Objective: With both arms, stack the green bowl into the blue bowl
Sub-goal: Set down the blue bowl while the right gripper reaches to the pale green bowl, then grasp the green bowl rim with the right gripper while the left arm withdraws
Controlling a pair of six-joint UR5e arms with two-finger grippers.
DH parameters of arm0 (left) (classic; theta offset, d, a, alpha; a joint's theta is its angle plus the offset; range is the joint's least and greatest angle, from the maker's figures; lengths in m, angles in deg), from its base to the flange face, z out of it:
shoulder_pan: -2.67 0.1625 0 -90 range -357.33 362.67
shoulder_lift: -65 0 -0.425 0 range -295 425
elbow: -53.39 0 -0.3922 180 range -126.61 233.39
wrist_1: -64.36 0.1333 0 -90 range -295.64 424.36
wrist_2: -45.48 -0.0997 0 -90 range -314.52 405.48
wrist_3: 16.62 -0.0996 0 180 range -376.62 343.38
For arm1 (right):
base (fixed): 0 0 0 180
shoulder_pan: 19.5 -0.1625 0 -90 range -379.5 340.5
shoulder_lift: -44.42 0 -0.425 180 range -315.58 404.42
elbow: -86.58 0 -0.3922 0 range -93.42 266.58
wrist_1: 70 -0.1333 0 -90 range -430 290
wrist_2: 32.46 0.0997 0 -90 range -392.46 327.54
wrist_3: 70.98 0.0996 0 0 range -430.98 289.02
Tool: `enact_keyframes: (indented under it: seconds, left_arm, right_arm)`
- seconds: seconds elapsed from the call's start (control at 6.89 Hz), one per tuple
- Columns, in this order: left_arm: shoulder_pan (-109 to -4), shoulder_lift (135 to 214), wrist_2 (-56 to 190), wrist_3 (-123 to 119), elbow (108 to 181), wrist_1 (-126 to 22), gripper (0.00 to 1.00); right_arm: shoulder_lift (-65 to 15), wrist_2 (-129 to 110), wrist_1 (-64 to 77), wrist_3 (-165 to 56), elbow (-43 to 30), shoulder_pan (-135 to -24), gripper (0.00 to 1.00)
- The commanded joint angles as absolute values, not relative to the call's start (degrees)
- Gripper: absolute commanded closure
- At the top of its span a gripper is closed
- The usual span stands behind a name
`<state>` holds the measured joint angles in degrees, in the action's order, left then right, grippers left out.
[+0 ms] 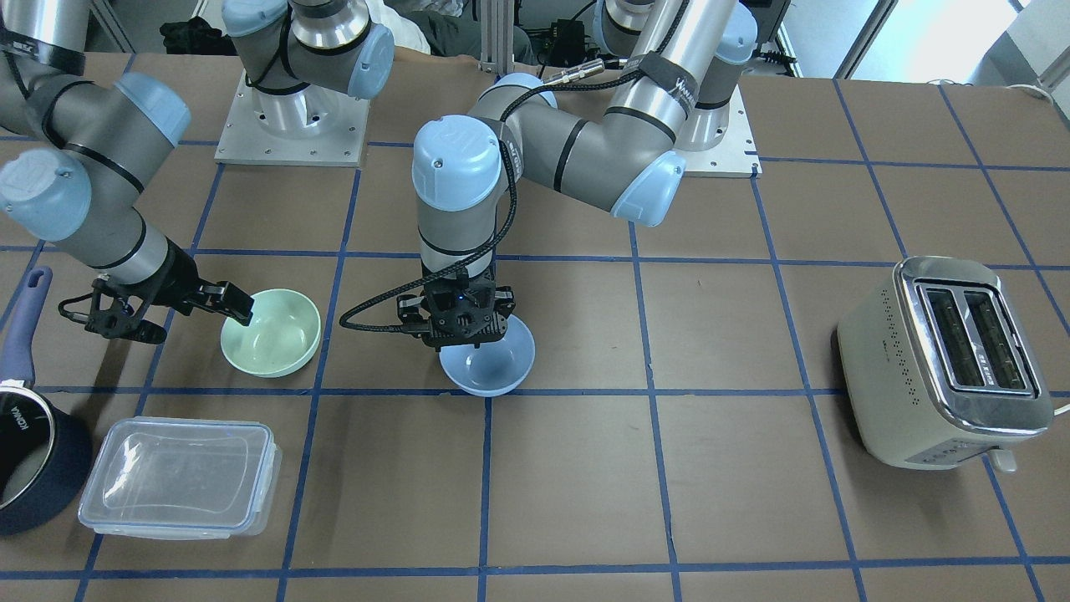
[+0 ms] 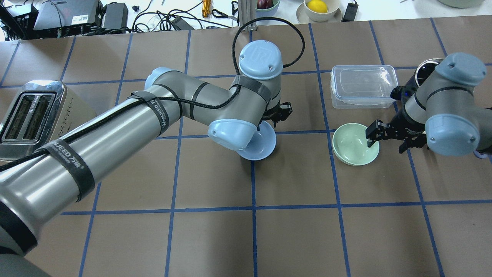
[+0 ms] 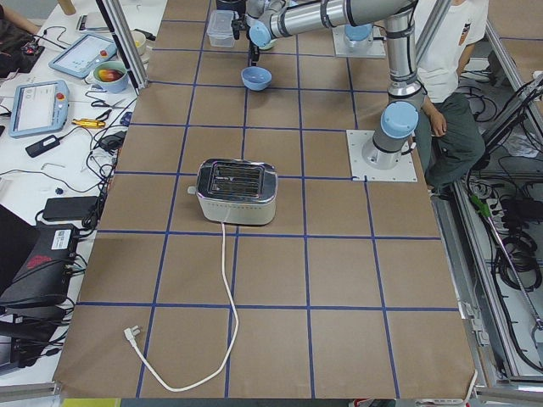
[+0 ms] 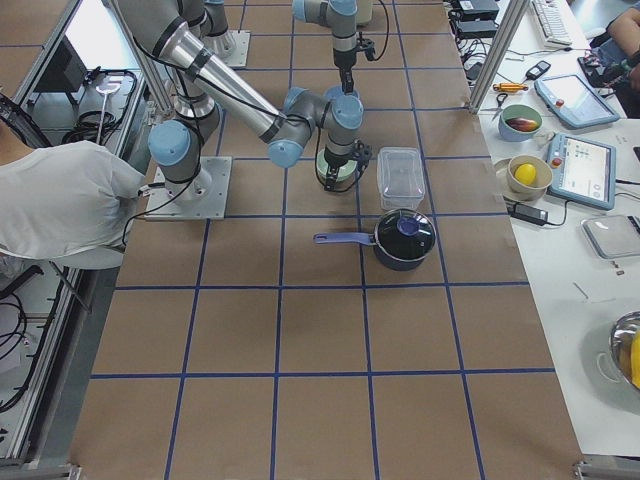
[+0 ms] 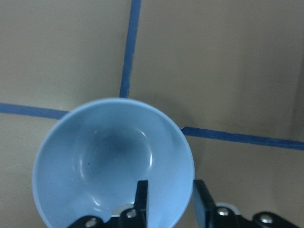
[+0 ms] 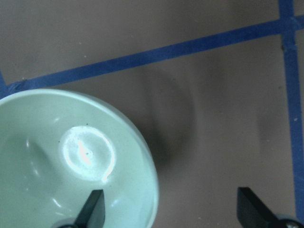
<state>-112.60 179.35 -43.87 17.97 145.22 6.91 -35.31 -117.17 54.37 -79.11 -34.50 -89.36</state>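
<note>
The pale blue bowl (image 1: pixel 493 368) sits near the table's middle, upright. My left gripper (image 1: pixel 466 341) points down over its rim. In the left wrist view the left gripper (image 5: pixel 171 202) has one finger inside the blue bowl (image 5: pixel 109 161) and one outside, partly open. The mint-green bowl (image 1: pixel 272 334) rests on the table beside it. My right gripper (image 1: pixel 201 328) is open and straddles the green bowl's rim. In the right wrist view the right gripper (image 6: pixel 171 209) has one finger inside the green bowl (image 6: pixel 61 156) and the other far outside.
A clear lidded plastic box (image 1: pixel 180 477) and a dark navy saucepan (image 1: pixel 33 456) stand near the green bowl. A cream toaster (image 1: pixel 945 359) stands far off on the left arm's side. Brown table with blue tape lines (image 1: pixel 652 468).
</note>
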Motion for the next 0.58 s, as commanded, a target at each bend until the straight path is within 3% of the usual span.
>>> enact_keyframes:
  seconds: [0.0,0.15,0.44]
  left_arm:
    - [-105.55,173.40,-41.80,9.37,141.75,-3.61,0.00]
    - [-100.73,170.06,-41.54,2.87,139.64,-9.76,0.00]
    - [-91.14,161.55,-42.75,-10.79,137.34,-26.60,0.02]
  right_arm:
    - [-33.63,-116.04,56.91,-79.06,-35.68,-89.37,0.85]
    - [-33.63,-115.70,56.74,-79.06,-35.24,-89.37,1.00]
    - [-33.89,-115.35,56.74,-79.24,-34.54,-89.37,1.00]
